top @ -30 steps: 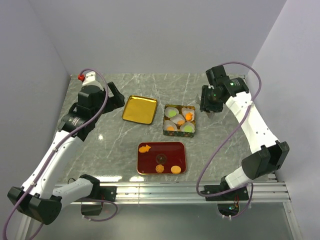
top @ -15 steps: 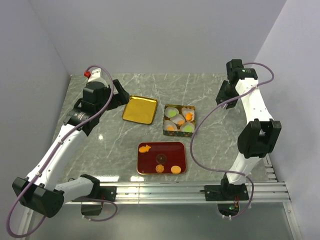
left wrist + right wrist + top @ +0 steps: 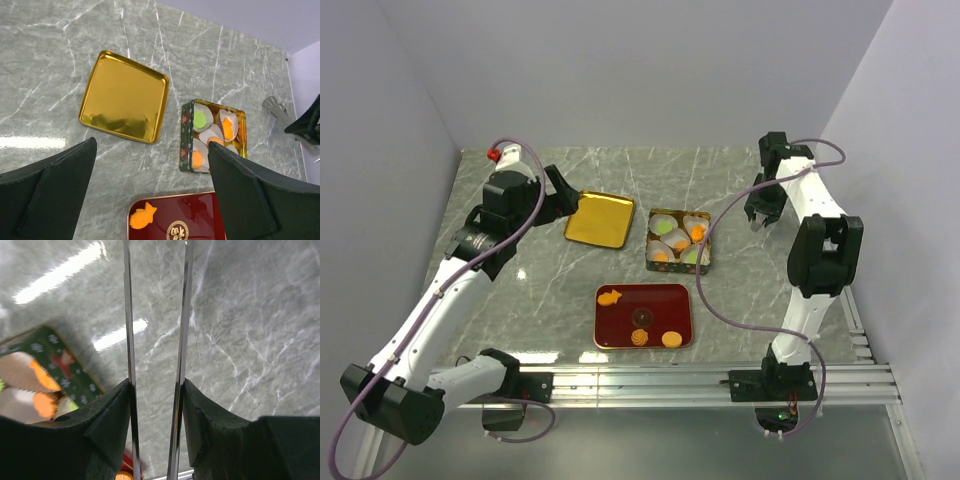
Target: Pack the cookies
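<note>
The grey marbled surface carries three things, all apart from one another: a square gold tray toward the far left, a green patterned tin just right of it, and a red tray nearer the arms' bases.

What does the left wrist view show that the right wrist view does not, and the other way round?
Only the left wrist view: the empty gold tray, the orange fish cookie, and the left gripper, open wide. Only the right wrist view: the narrow, empty gap between the thin metal arms of the tongs in the right gripper. Both: the marble table, the green tin with orange cookies in white paper cups, and, barely in the right wrist view, the red tray.
</note>
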You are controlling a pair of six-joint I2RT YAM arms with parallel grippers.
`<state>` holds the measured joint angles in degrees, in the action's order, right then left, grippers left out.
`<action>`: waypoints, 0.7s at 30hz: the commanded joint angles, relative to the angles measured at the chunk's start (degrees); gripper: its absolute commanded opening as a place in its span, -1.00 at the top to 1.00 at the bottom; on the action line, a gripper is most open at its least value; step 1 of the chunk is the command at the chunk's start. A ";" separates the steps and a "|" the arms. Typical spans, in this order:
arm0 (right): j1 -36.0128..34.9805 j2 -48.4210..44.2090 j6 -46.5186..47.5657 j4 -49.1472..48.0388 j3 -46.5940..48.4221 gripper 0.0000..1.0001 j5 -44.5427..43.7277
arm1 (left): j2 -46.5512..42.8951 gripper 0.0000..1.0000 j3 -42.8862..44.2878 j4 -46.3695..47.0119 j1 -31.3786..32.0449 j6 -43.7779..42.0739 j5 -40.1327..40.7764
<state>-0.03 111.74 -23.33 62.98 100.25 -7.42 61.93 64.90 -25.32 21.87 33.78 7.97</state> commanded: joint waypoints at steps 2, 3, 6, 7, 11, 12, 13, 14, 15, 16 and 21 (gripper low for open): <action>-0.23 0.49 0.13 -5.23 -5.30 0.00 0.56 | -2.87 -0.99 -1.01 2.03 0.46 -0.91 1.52; -0.23 0.75 0.22 -5.67 -6.19 0.00 0.56 | -3.04 -0.99 -1.36 2.03 0.46 -0.91 1.79; -0.23 2.16 0.13 -7.25 -9.18 0.00 0.83 | -3.66 -0.99 -2.23 2.03 0.54 -1.08 2.23; 1.16 2.60 0.04 -7.87 -10.50 0.00 0.92 | -3.75 -0.99 -2.41 2.03 0.54 -1.17 2.32; 1.18 4.88 -0.13 -9.54 -12.53 0.00 1.53 | -3.75 -0.99 -2.41 2.12 0.54 -1.35 2.58; 1.26 5.32 -0.13 -9.80 -12.71 0.00 1.88 | -3.66 -0.99 -2.24 2.12 0.54 -1.44 2.93; 1.18 5.85 -0.13 -10.59 -13.14 -0.01 2.14 | -3.57 -0.99 -2.24 2.03 0.54 -1.70 3.19; 1.26 6.29 -0.13 -10.77 -13.32 -0.03 2.32 | -3.66 -0.99 -2.15 2.12 0.54 -1.79 3.28; 1.26 6.64 -0.05 -11.21 -13.41 -0.04 2.58 | -3.66 -0.99 -2.15 2.12 0.54 -2.05 3.72; 1.26 7.08 0.04 -11.39 -13.67 -0.05 2.85 | -3.66 -0.99 -2.06 2.03 0.46 -2.05 3.81; 1.26 7.70 0.04 -12.88 -15.52 -0.08 3.11 | -3.75 -0.99 -2.15 1.50 0.54 -2.14 4.25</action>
<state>0.91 118.58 -23.24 53.58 86.59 -4.91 59.18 62.28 -24.71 22.22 32.71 10.96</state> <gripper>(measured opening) 0.542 0.995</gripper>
